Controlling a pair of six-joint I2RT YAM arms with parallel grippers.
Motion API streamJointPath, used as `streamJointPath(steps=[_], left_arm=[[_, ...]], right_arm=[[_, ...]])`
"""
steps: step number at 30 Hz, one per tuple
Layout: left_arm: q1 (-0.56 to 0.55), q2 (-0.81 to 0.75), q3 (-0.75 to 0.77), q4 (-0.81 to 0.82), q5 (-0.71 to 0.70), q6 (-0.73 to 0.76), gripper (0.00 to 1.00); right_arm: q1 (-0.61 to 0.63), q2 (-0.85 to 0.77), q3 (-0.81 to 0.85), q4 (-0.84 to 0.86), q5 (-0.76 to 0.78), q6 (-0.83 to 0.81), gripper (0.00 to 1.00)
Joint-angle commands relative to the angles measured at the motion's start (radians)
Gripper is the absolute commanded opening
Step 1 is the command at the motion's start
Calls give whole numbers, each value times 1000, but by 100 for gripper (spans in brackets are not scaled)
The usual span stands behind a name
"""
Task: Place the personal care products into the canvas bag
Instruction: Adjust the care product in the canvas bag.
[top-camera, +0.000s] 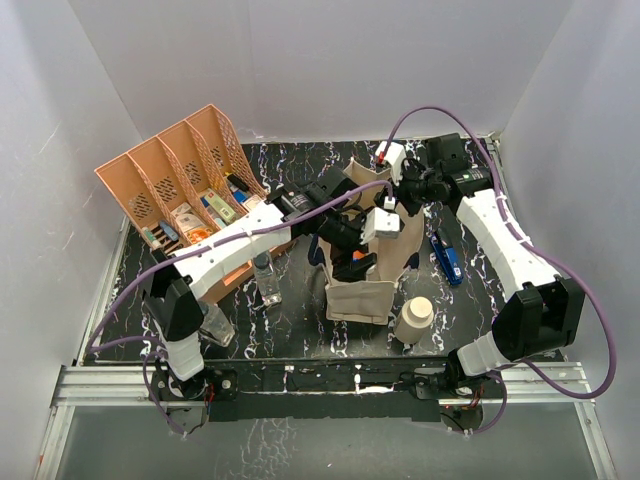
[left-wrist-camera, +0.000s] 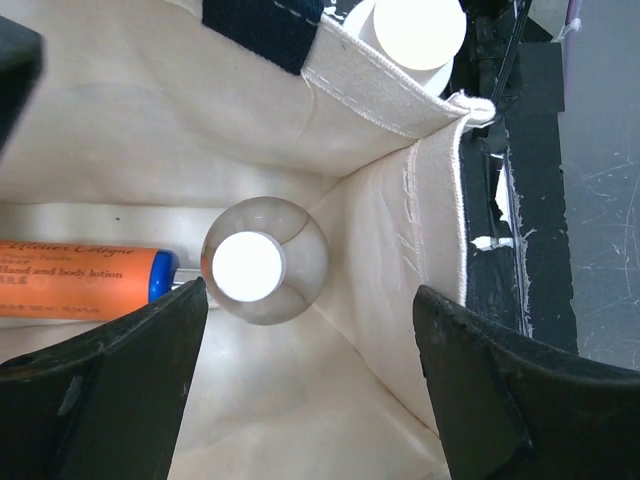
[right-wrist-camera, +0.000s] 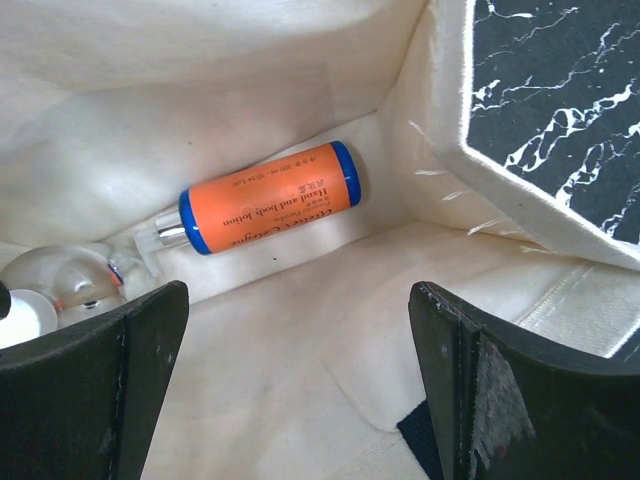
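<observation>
Robot test cell, laboratory type. Plain white panels (top-camera: 300, 60) enclose three sides of a black marbled tabletop (top-camera: 290, 165). Aluminium rail (top-camera: 100, 385) along the near edge; left arm (top-camera: 215, 262) and right arm (top-camera: 500, 235) mounted by it, purple cables (top-camera: 437, 108) trailing.

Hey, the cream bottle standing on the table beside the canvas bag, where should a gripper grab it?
Probably across the cream bottle at its round body, near mid-height, coming down from above or in from its right. It stands upright, so the fingers can straddle the cylinder. The canvas bag sits close on its left, while nothing crowds its right side.
</observation>
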Motion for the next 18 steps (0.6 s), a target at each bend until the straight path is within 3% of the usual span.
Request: streamJointPath(steps=[1,9,14,18], left_arm=[[-10,-81,82,-71,-23,18,82],[-9,-125,177,-171,-6,9,83],[-12,-173,60,-202,90,-29,85],[-19,-194,-42,-141,61,-69,86]], right_arm=[[6,-30,-11,0,-50,-9,95],[19,-31,-22,-17,-73,-15,94],[30,-33,-24,-23,-63,-15,94],[33,-34,-22,-19,-64,-10,94]])
